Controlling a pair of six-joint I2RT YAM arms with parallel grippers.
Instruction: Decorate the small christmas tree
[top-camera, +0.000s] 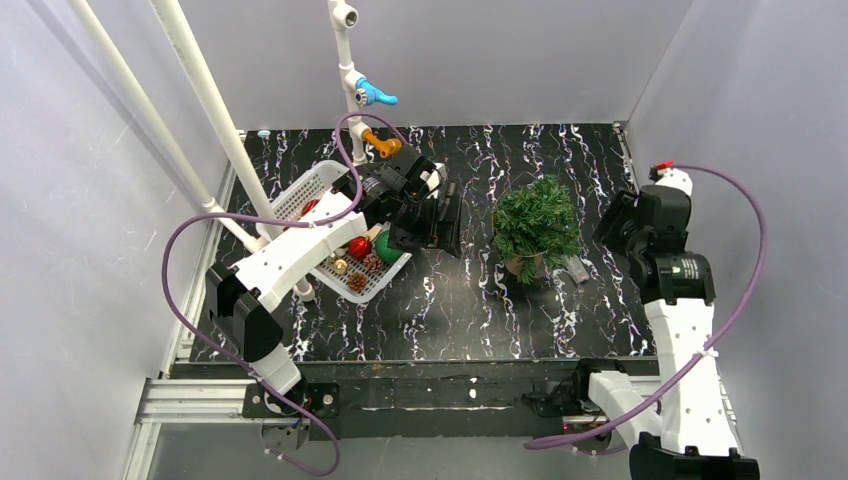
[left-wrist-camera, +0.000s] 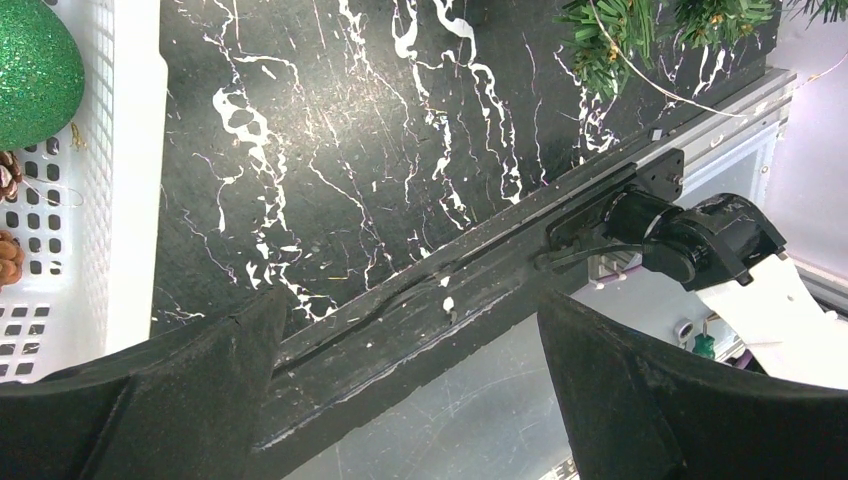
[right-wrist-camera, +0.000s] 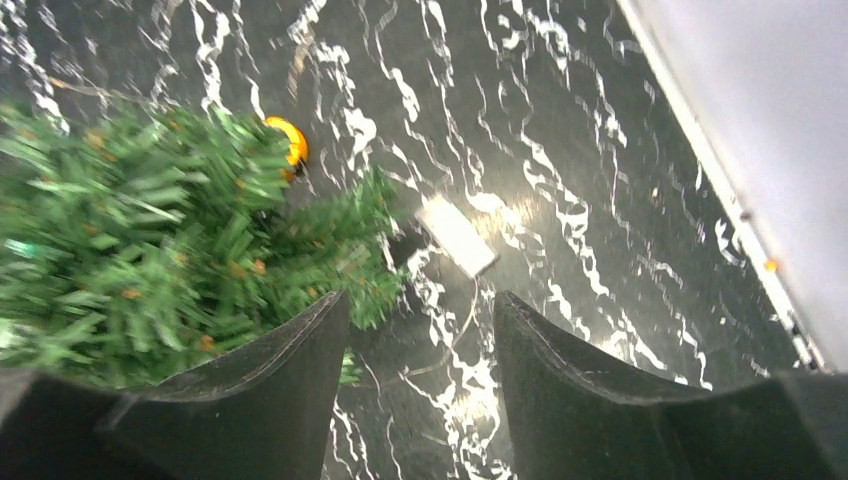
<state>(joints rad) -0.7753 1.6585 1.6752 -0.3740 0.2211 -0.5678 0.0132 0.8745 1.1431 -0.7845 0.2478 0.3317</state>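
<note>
A white perforated plastic basket (top-camera: 322, 178) on the left holds a shiny red ball (top-camera: 359, 247), a green glitter ball (left-wrist-camera: 30, 70) and brown pine cones (top-camera: 357, 282). The left gripper (left-wrist-camera: 410, 310) is beside it, jaws spread wide and empty. The small christmas tree (top-camera: 537, 222) stands mid-table. The right gripper (right-wrist-camera: 420, 310) is just beside the tree, jaws apart and empty.

Notes for you, surfaces only:
- The black bench with white marble veining (top-camera: 470, 300) is smooth, with a soft sheen where the lights catch it.
- The small christmas tree (top-camera: 538, 222) has bristly dark green needles, matt.
- The white perforated plastic basket (left-wrist-camera: 130, 150) is smooth.
- The green ball ornament (left-wrist-camera: 35, 70) has a rough glitter coat.
- The small red ball (top-camera: 359, 247) is glossy.
- Your left end effector (left-wrist-camera: 408, 320) has matt black fingers (left-wrist-camera: 640, 400), finely grainy.
</note>
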